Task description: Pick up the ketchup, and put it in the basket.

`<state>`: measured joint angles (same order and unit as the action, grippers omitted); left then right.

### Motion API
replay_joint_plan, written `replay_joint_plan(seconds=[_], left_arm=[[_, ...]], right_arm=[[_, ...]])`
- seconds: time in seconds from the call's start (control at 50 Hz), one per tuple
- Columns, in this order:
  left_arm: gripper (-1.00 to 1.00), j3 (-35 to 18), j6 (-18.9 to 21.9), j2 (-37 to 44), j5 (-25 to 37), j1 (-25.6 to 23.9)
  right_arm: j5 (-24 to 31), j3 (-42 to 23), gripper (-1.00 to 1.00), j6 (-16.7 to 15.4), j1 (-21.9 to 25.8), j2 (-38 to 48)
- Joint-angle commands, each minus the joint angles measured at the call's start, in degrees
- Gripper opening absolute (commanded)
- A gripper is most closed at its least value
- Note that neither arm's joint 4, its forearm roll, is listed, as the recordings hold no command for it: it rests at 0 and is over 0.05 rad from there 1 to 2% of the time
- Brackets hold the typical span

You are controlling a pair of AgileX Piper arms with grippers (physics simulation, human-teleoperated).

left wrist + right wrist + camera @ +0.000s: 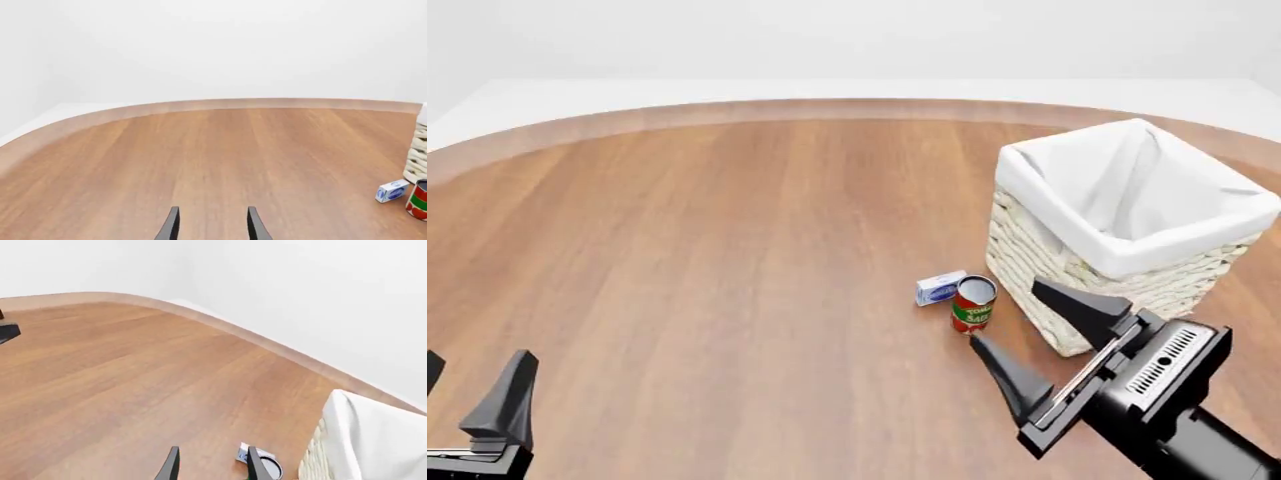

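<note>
The ketchup does not show in any view. The cream wicker basket (1030,252) with white cloth lining stands at the right of the table; a strip of it shows in the left wrist view (419,155) and a corner in the right wrist view (373,440). My right gripper (1005,311) is open and empty, raised above the table in front of the basket's near left corner; its fingers show in the right wrist view (213,450). My left gripper (475,362) is open and empty at the near left; it also shows in its own wrist view (213,210).
A short red-and-green can (973,303) stands just left of the basket, with a small white-and-blue box (940,288) beside it. Both show in the left wrist view, the can (419,200) and the box (391,191). The table's curved far edge (827,105) meets a white wall.
</note>
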<state>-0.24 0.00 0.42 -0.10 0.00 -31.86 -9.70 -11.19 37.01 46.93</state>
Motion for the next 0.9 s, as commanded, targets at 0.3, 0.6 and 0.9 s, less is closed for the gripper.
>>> replay_joint_plan(seconds=[0.3, 0.6, 0.9], left_arm=[[1.0, 0.0, 0.0, 0.0, 0.0, 0.0], [1.0, 0.0, 0.0, 0.0, 0.0, 0.0], [1.0, 0.0, 0.0, 0.0, 0.0, 0.0]], right_arm=[[-4.7, -5.4, 1.0, 1.9, 10.7, 14.7], [-2.1, -9.6, 1.0, 4.8, 15.8, 20.4], [3.0, -13.9, 1.0, 7.3, 20.9, 21.6]])
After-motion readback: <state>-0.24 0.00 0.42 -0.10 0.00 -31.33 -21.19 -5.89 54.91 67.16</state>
